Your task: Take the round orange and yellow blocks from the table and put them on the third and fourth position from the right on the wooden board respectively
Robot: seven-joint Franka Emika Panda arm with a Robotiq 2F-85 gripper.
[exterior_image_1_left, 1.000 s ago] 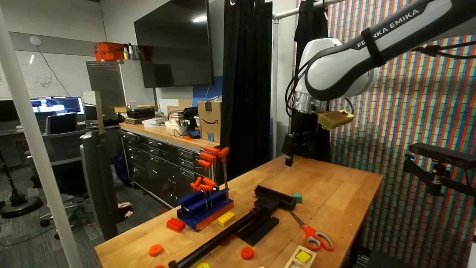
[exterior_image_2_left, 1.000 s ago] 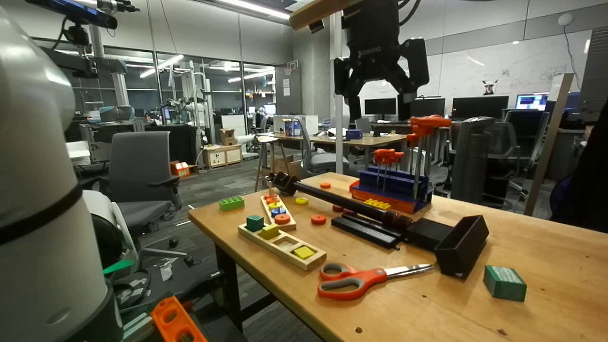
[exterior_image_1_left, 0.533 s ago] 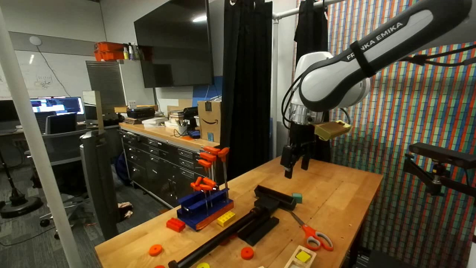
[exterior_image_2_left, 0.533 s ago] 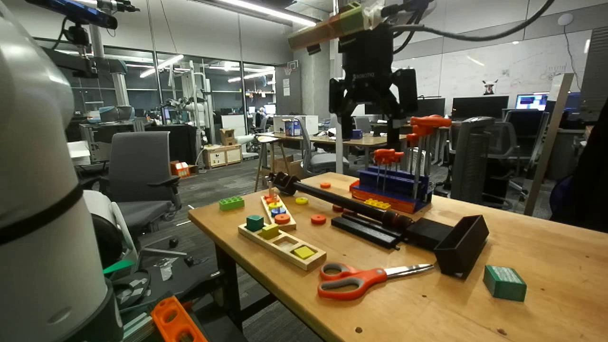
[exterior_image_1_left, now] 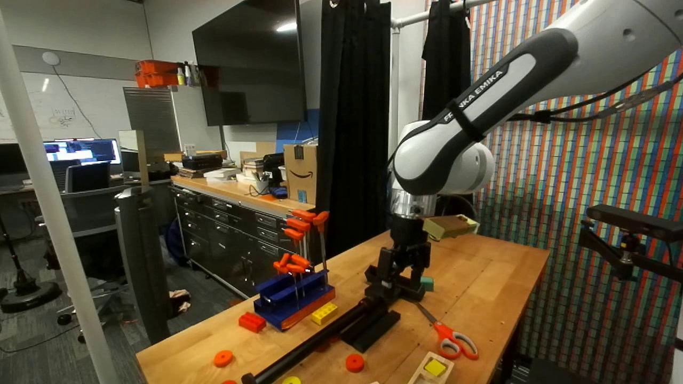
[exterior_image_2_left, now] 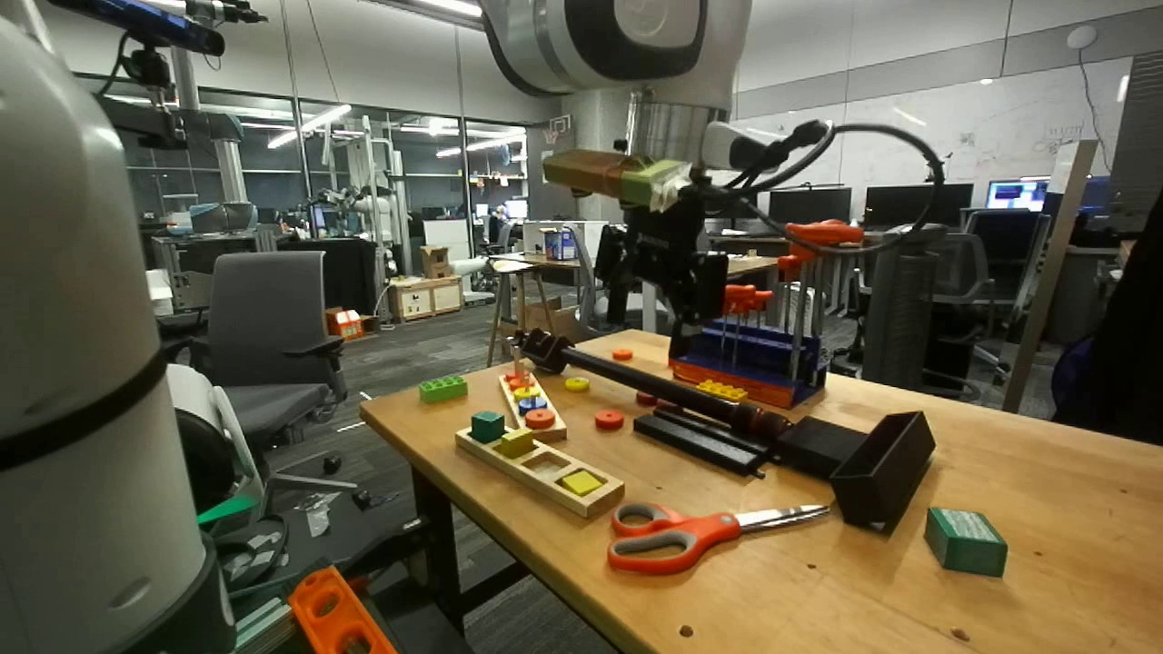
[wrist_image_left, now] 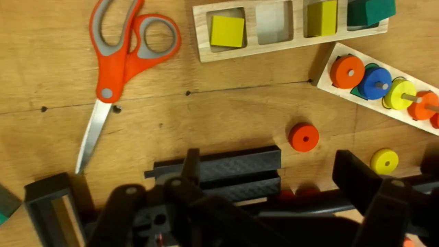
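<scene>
Nearest in an exterior view, a green block [exterior_image_2_left: 967, 542] and orange-handled scissors [exterior_image_2_left: 677, 542] lie on the table [exterior_image_2_left: 1072, 472], the scissors' tips near a black box [exterior_image_2_left: 883, 472]. Near the handles is a tray [wrist_image_left: 251, 31] with square hollows; a yellow block [wrist_image_left: 227, 31] sits in the end one, while a second yellow block [wrist_image_left: 321, 19] and a second green block [wrist_image_left: 380, 11] stick up out of two others. Just beside the tray's edge lies the wooden board [wrist_image_left: 342, 92] with pegs, bearing, from its near end, an orange disc [wrist_image_left: 340, 74], a blue disc [wrist_image_left: 371, 82], a yellow disc [wrist_image_left: 395, 94], another orange disc [wrist_image_left: 420, 107] and a red disc [wrist_image_left: 436, 120]. On the table near it are a loose red-orange disc [wrist_image_left: 301, 142] and a loose yellow disc [wrist_image_left: 380, 159]. A black pole [exterior_image_2_left: 627, 374] runs past these, with black bars [wrist_image_left: 240, 166] along its near side and a loose orange disc [exterior_image_1_left: 219, 360] on its far side. The gripper [wrist_image_left: 268, 158] hangs above the table, its fingers [wrist_image_left: 192, 165] spread wide and holding nothing; whether a fingertip touches anything, I cannot tell. Behind, a blue stand [exterior_image_2_left: 754, 350] carries upright tools [exterior_image_2_left: 822, 233] with orange handles; a yellow brick [exterior_image_2_left: 722, 391] lies just in front of it and a red brick [exterior_image_1_left: 252, 322] just beside its end. Farther back in the room are a lit screen [exterior_image_2_left: 1016, 193] and a whiteboard [exterior_image_2_left: 1036, 113].
</scene>
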